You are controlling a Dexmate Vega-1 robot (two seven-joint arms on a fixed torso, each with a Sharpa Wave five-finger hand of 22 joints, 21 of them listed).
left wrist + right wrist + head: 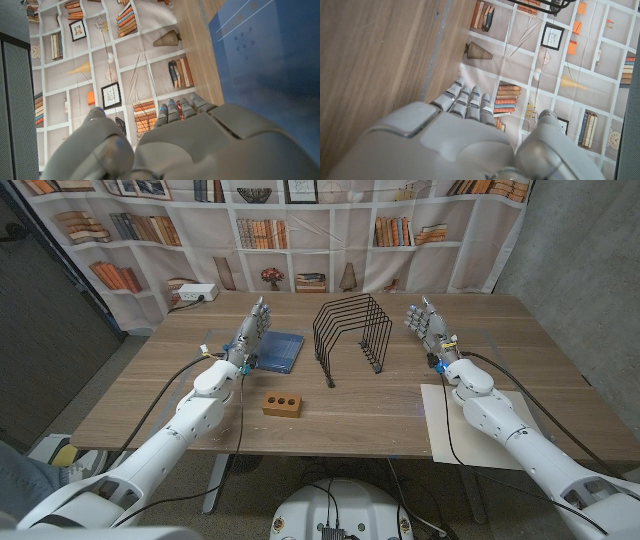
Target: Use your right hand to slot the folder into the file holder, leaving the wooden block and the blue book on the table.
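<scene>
A cream folder (440,423) lies flat at the table's front right, partly under my right forearm. The black wire file holder (350,332) stands at the table's middle back, and a corner of the file holder (554,4) shows in the right wrist view. A blue book (280,351) lies left of it, with the wooden block (282,403) nearer the front. My right hand (428,325) stands upright, fingers apart, holding nothing, right of the holder and beyond the folder. My left hand (250,330) is raised the same way at the book's left edge. The blue book (270,60) shows beside my left hand (175,145).
The wooden table (380,395) ends at a bookshelf-print backdrop (330,230) behind it. A white power strip (195,294) sits at the back left corner. Cables run along both forearms. Bare wood (375,55) shows beside my right hand (460,140).
</scene>
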